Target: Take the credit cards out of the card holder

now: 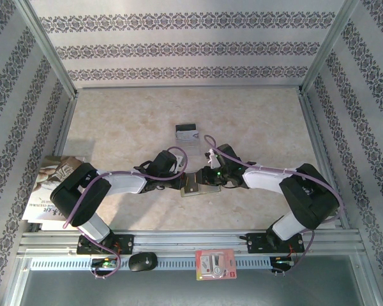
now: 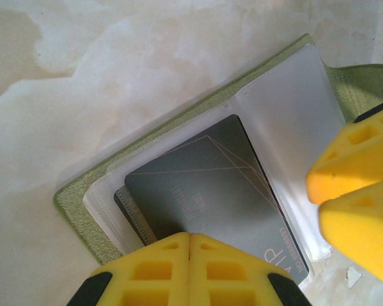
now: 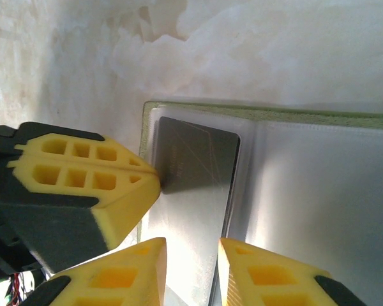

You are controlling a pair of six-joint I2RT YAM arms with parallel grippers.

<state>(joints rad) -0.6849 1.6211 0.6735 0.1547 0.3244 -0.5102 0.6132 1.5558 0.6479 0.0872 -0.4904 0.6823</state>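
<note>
The olive-green card holder (image 1: 193, 190) lies open on the table between both arms. A grey credit card (image 2: 210, 185) sits in its clear left pocket, and a second card edge (image 2: 124, 207) peeks from beneath it. My left gripper (image 2: 189, 236) is shut, its tips pressing down on that card's near edge. My right gripper (image 3: 193, 245) is open just over the same card (image 3: 198, 162), with its fingers astride one long side. Another credit card (image 1: 186, 132), silver with a black band, lies in a clear box farther back on the table.
A magazine (image 1: 51, 188) lies at the table's left edge beside the left arm. A red-and-white packet (image 1: 215, 264) and a black puck-like object (image 1: 142, 261) rest on the front rail. Patterned walls enclose the table on three sides.
</note>
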